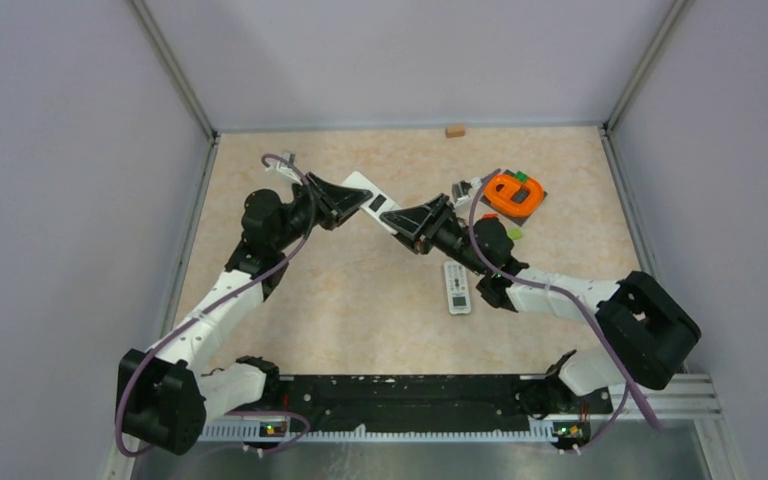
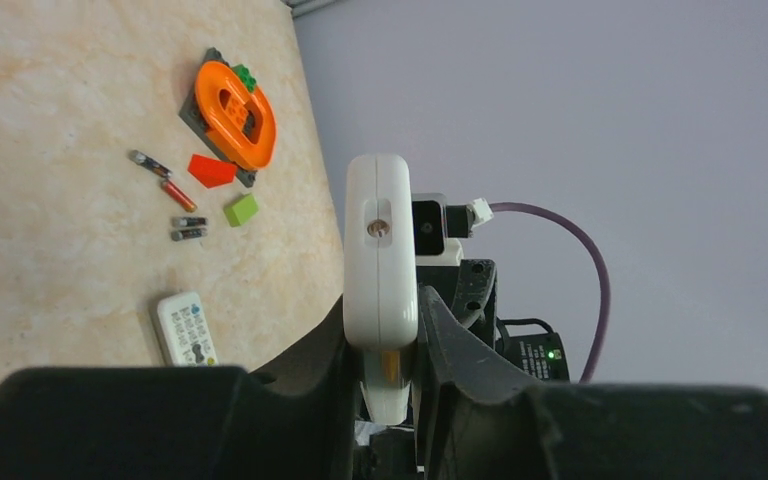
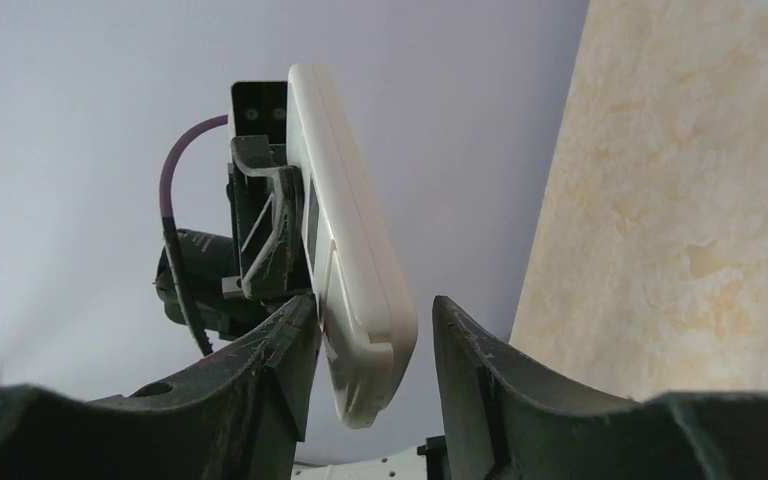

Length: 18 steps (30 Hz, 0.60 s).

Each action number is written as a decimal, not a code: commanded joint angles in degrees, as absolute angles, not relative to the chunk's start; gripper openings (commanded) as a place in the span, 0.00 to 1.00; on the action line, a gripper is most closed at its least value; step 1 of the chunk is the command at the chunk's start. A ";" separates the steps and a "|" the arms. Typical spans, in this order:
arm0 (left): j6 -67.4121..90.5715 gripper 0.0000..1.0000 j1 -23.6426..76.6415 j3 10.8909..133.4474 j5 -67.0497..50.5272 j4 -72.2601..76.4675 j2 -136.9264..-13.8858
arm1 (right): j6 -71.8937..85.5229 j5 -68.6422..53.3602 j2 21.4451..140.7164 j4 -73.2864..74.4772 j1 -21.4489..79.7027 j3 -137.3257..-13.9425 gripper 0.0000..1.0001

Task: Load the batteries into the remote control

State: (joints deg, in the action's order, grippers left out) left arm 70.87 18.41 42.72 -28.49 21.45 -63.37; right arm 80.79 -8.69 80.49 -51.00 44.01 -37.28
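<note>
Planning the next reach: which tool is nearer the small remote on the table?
Right. The right tool hangs just beyond the small remote; the left tool, clamping the big white remote, sits farther left.

White links (image 1: 212,308), black joints (image 1: 160,402), purple cables (image 2: 603,285), black left tool (image 1: 364,198), right tool (image 1: 393,218)

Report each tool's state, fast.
Left tool: shut on the remote.
Right tool: open, straddling the remote's other end, with a gap beside one finger.
</note>
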 commanded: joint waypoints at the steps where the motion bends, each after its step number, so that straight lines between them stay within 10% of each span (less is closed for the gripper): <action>1: 66.41 0.00 18.47 40.88 -24.19 25.53 -62.28 | 83.98 -9.29 83.13 -51.51 43.77 -38.91 0.47; 18: 56.54 0.00 18.54 36.47 -17.34 20.18 -69.72 | 86.96 -12.91 98.10 -63.68 41.05 -35.11 0.45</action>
State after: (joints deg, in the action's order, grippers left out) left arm 59.72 18.44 38.04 -19.88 20.21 -67.85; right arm 86.02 -11.22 94.94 -57.93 41.67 -35.99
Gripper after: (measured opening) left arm 0.252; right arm 0.452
